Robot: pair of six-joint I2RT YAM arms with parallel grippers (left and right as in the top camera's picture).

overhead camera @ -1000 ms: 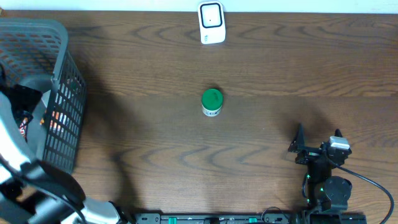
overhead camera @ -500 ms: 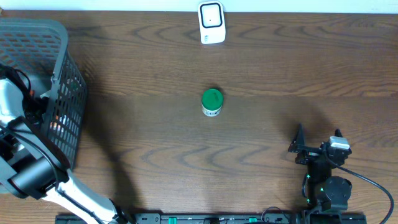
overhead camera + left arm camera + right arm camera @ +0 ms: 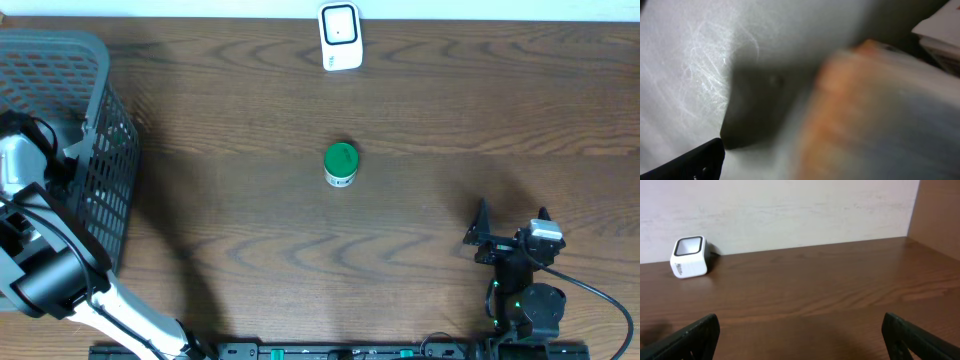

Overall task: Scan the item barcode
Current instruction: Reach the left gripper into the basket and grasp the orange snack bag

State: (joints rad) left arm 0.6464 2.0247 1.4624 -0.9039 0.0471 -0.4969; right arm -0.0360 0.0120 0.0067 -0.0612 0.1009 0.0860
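Judging from the overhead view, you are sitting near the start of the scan: nothing is being held up to the scanner (image 3: 340, 36), which is standing at the top centre of the frame, against the far edge of the worktop (image 3: 220, 260).

Your left tool (image 3: 60, 168) is hanging inside the basket (image 3: 100, 60) at the left edge of the frame. Its wrist camera is giving you mostly blur. One dark finger (image 3: 695, 165) is showing in the lower left corner, so the jaws are standing wide apart, and nothing is showing clamped between them. A blurred orange and white thing (image 3: 850, 115) is filling the right half of that view, close to the lens. It is likely the item you are after, though you cannot tell what it is.

Your right tool (image 3: 511, 222) is resting at the lower right, jaws wide apart and empty, facing the scanner from well away.

A green-lidded jar (image 3: 341, 164) is standing upright at the centre of the worktop, directly below the scanner and apart from both arms.

All of it is waiting for you: gripping an item, carrying it up to the scanner, and turning its barcode toward the window.
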